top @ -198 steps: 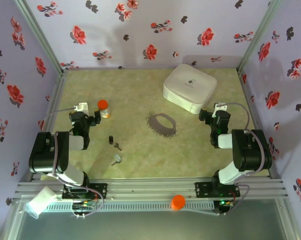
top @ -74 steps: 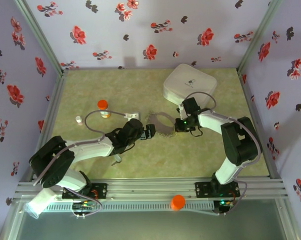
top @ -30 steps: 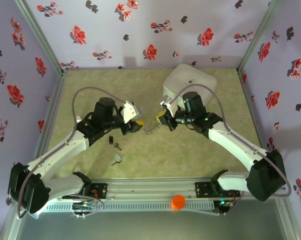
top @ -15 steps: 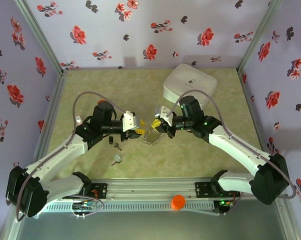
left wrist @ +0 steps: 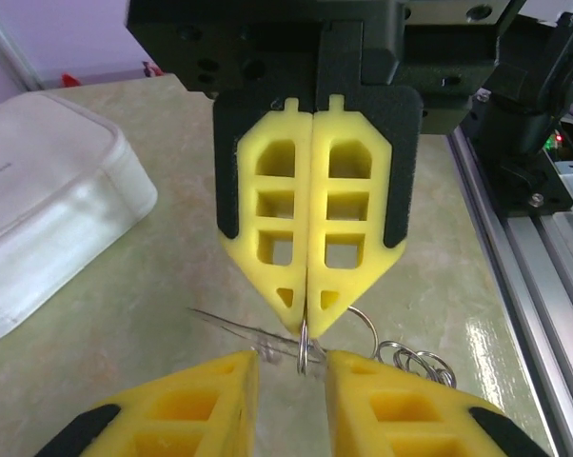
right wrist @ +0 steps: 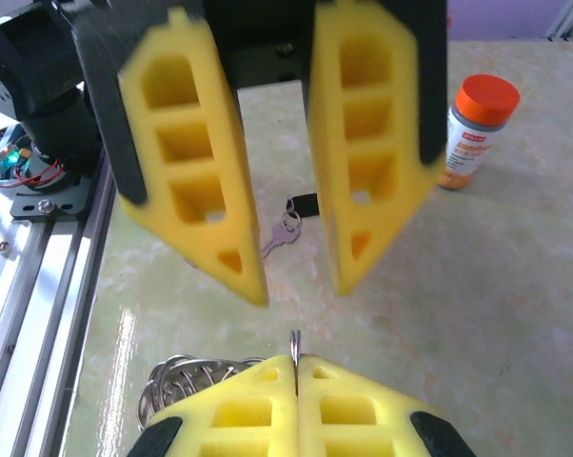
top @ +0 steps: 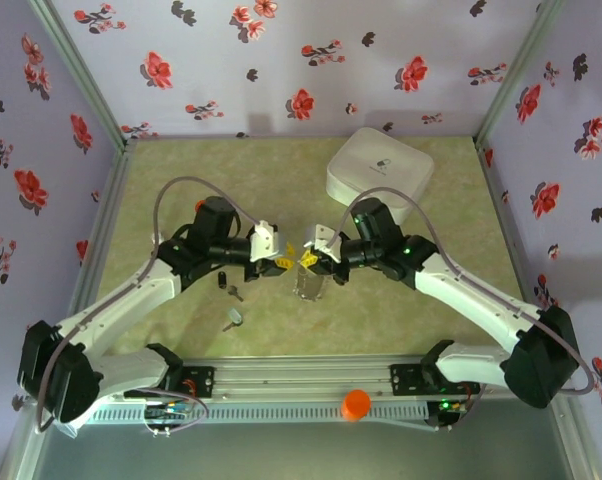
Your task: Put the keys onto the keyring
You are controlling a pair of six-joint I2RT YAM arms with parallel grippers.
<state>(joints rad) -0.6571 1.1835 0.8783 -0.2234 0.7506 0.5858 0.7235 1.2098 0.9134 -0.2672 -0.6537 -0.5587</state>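
The keyring (top: 309, 281), a string of thin metal rings, hangs above the table's middle from my right gripper (top: 309, 259). That gripper (right wrist: 294, 362) is shut on one ring (right wrist: 294, 345), and the other rings (right wrist: 187, 381) bunch at its left. My left gripper (top: 284, 260) faces it tip to tip. It is open, its fingers (left wrist: 172, 409) either side of the held ring (left wrist: 306, 350) without touching it. The black-headed key (top: 224, 280) and the silver key (top: 233, 318) lie on the table below the left arm. The black-headed key (right wrist: 288, 224) also shows between the left fingers.
A white rounded box (top: 379, 172) stands at the back right, near the right arm. An orange-capped vial (right wrist: 477, 129) stands on the table beyond the left gripper. An orange cap (top: 356, 403) sits on the front rail. Floral walls close in three sides.
Both grippers have drawn together over the table's middle. The right one brought the keyring left and nearer. The left gripper's fingers have narrowed around the held ring.
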